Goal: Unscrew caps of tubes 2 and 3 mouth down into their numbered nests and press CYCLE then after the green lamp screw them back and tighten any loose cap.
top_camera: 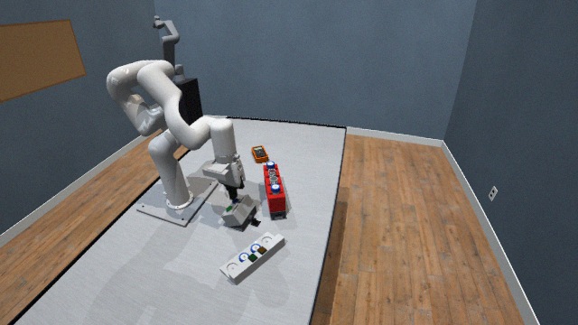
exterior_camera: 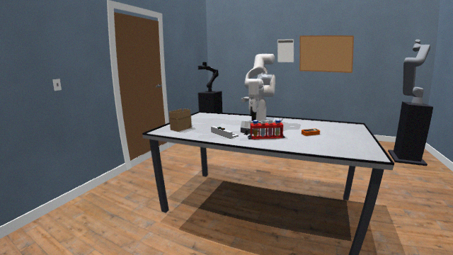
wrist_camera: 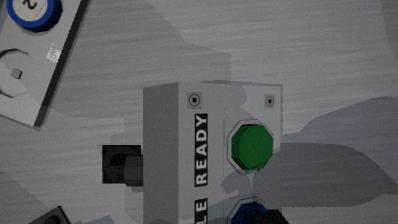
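My gripper (top_camera: 232,195) is shut and empty. It hangs tip down right over the grey key housing (top_camera: 239,211). In the wrist view the green READY key (wrist_camera: 251,146) is unlit. The blue CYCLE key (wrist_camera: 246,212) sits at the bottom edge, partly hidden by my dark fingertips (wrist_camera: 264,218). The white cap tray (top_camera: 253,256) holds two blue caps, in nest 2 (top_camera: 244,257) and nest 3 (top_camera: 256,247). Its two lamps (top_camera: 257,254) look dim. The red decapping station (top_camera: 275,190) has blue caps on its end tubes (top_camera: 270,164) (top_camera: 275,189). The two middle tubes (top_camera: 273,176) are open.
An orange meter (top_camera: 259,153) lies beyond the station. A cardboard box (exterior_camera: 180,119) stands at the table's left end in the exterior view. A black cable plug (wrist_camera: 122,164) sticks out of the key housing's side. The tray's empty nest 1 (wrist_camera: 12,75) shows at the wrist view's left.
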Available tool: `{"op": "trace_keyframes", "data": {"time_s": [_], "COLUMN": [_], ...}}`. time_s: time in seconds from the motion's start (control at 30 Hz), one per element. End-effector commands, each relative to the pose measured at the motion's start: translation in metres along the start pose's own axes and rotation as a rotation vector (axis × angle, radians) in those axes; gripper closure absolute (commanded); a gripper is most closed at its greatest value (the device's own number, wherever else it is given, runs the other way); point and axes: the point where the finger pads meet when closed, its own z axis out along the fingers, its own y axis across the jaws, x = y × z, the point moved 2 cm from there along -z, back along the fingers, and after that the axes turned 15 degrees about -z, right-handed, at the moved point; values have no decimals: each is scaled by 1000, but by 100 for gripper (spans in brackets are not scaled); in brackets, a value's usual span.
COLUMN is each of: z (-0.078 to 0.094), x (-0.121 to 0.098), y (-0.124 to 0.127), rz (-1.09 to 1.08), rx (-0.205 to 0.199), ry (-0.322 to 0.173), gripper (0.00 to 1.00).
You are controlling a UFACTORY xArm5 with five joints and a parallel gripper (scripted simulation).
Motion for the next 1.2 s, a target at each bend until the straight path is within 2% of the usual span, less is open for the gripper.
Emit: {"op": "trace_keyframes", "data": {"time_s": [0.0,1.17], "z": [0,8], "x": [0,0], "y": [-2,-2], "rz": [0,0], "rx": [5,5], "ry": [0,0], "gripper": [100,100]}}
